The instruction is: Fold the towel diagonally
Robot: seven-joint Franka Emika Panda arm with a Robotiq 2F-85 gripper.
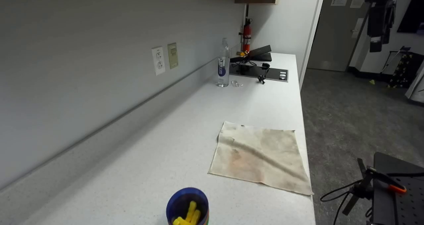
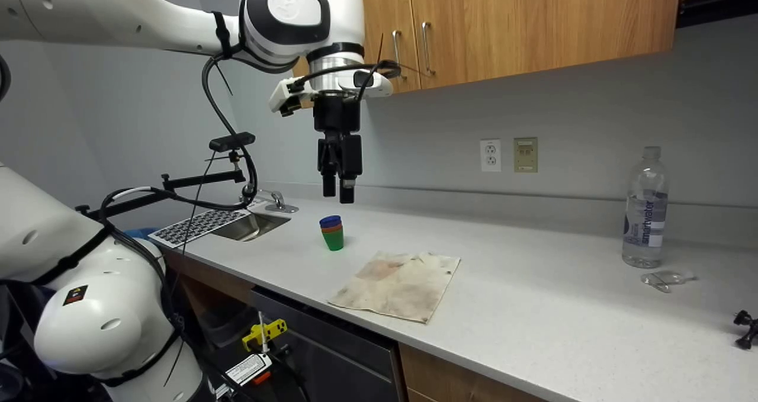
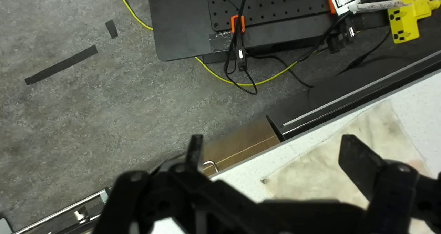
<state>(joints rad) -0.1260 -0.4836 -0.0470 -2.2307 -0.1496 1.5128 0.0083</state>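
The beige towel lies spread out on the counter near its front edge, roughly square, with darker smudges and a wrinkle across it. It also shows in an exterior view and in the wrist view, where the gripper hides part of it. My gripper hangs well above the counter, pointing down, touching nothing. In the wrist view my gripper has its fingers wide apart with nothing between them. One dark-marked towel corner shows between the fingers, far below. The gripper is also at the top right of an exterior view.
Stacked cups, blue on top, stand beside the towel and hold yellow pieces. A water bottle stands by the wall. A sink is at the counter's far end. Cabinets hang above. The counter edge runs close to the towel.
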